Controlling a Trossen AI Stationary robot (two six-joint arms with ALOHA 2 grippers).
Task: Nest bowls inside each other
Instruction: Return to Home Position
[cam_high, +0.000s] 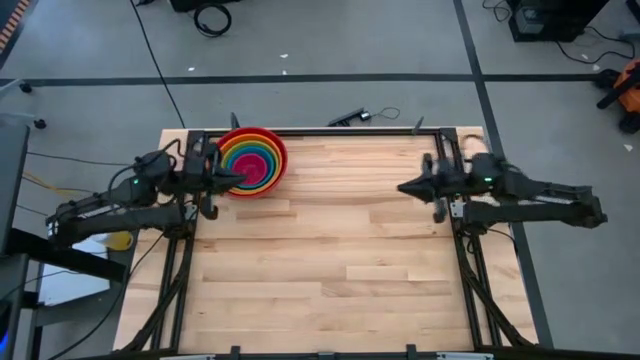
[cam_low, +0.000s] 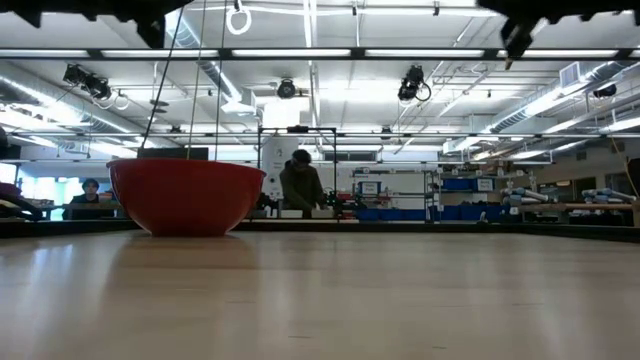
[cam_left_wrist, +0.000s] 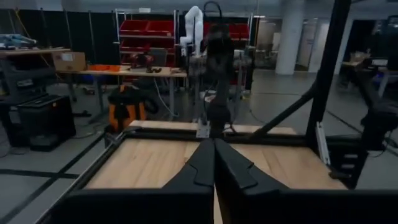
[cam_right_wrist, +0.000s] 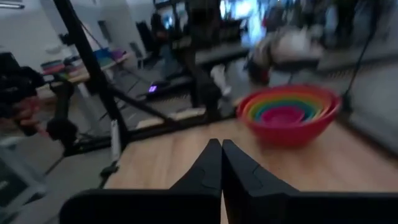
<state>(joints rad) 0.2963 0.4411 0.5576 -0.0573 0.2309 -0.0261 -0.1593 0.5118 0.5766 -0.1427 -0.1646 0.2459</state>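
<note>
The bowls (cam_high: 252, 160) sit nested in one stack at the table's far left: red outermost, then orange, green and blue rings, pink innermost (cam_right_wrist: 283, 115). The red bowl (cam_low: 185, 195) rests by its base on the wood. My left gripper (cam_high: 240, 180) is shut and points level toward the table's right, its tip over the stack's near rim, well above it. The left wrist view shows its shut fingers (cam_left_wrist: 214, 149) with nothing between them. My right gripper (cam_high: 402, 187) is shut at the table's far right and points level toward the bowls (cam_right_wrist: 221, 149).
A dark metal frame (cam_high: 330, 130) runs along the table's far edge and down both sides (cam_high: 470, 270). Bare wood (cam_high: 330, 260) stretches between the arms and toward the near edge. People (cam_low: 300, 185) stand in the room behind the table.
</note>
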